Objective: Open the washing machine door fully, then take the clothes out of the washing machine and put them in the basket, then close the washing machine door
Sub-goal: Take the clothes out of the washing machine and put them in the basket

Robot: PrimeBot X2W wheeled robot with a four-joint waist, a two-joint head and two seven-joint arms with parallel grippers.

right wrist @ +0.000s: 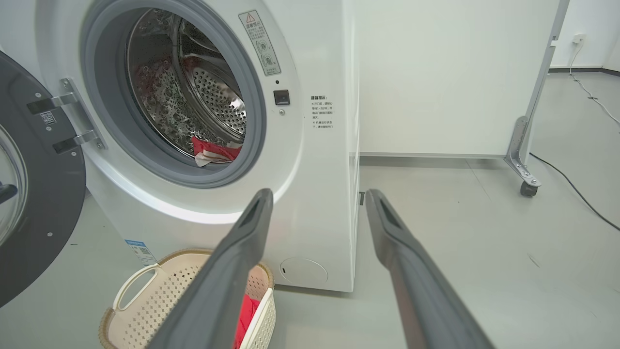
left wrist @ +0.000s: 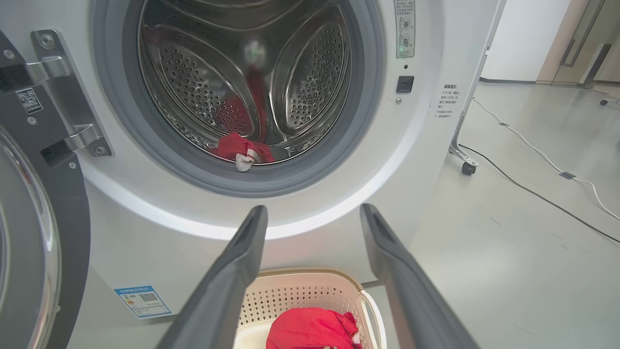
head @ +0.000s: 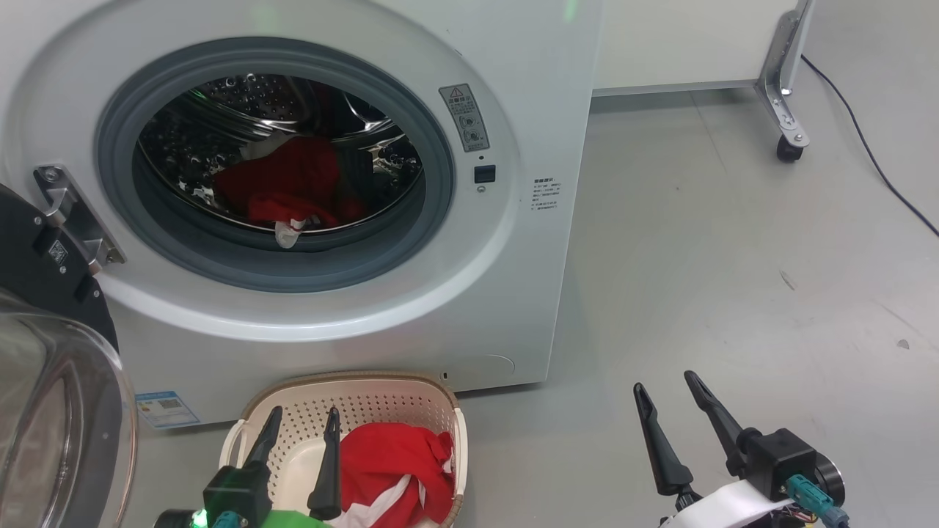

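Note:
The white washing machine point(head: 513, 110) point(left wrist: 426, 160) point(right wrist: 324, 184) stands with its door point(head: 51, 367) point(left wrist: 29, 232) point(right wrist: 34, 194) swung wide to the left. Red clothes point(head: 293, 187) point(left wrist: 237, 148) point(right wrist: 213, 150) lie in the steel drum near its front lip. More red clothes point(head: 396, 469) point(left wrist: 310, 329) point(right wrist: 246, 315) sit in the cream basket point(head: 352, 400) point(left wrist: 310, 291) point(right wrist: 160, 295) on the floor below the opening. My left gripper point(head: 303, 422) point(left wrist: 314, 213) hangs open and empty over the basket. Over bare floor right of the machine, my right gripper point(head: 666, 383) point(right wrist: 317, 198) is open, holding nothing.
A pale partition point(head: 675, 40) point(right wrist: 445, 72) on a castor foot point(head: 788, 143) point(right wrist: 528, 186) point(left wrist: 467, 167) stands behind and right of the machine. Dark cables point(head: 873, 158) point(left wrist: 533, 191) run over the grey floor there. A blue label point(head: 167, 407) marks the machine's lower front.

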